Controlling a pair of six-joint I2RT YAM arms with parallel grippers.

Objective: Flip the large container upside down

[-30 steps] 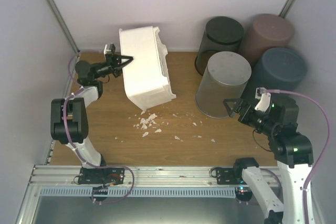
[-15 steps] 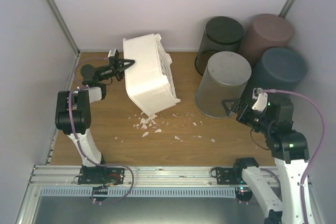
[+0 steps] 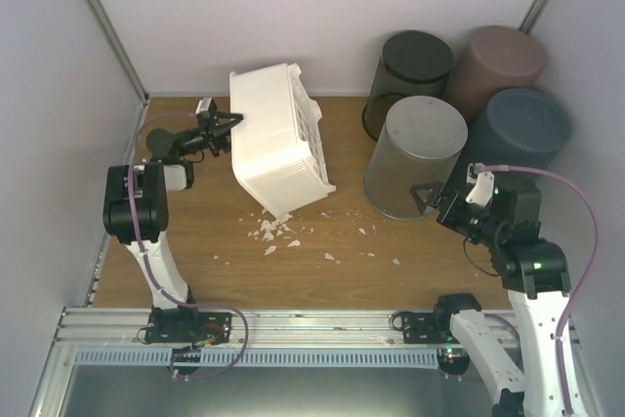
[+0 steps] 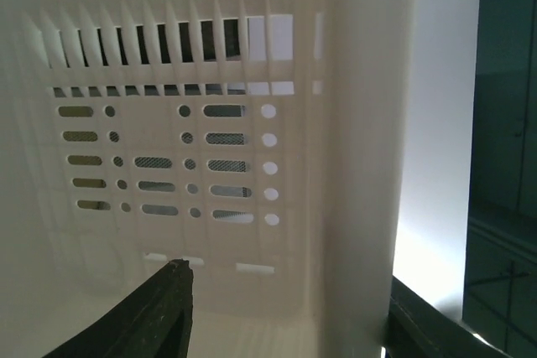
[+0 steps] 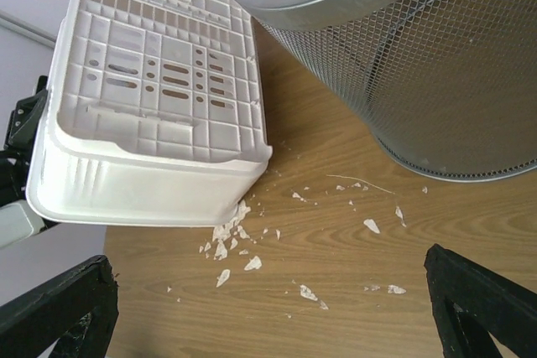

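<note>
While it stands tilted on edge, large container [image 3: 278,144]: white slotted plastic, ribbed — just left of wooden table's centre.
Left gripper [image 3: 223,124]: part-open, astride its rim.
Right gripper [image 3: 430,197]: wide, holding nothing, near metal mesh bin [image 3: 415,158].

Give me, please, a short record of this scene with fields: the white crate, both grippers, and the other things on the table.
Crate: white perforated plastic crate, tilted, its lower corner on the wooden table
Left gripper: open, jaws either side of the crate's wall
Right gripper: open, empty, beside the silver mesh bin
Debris: white chips by the crate's lower corner
Rear right: black mesh bin, brown bin, dark blue bin
</note>
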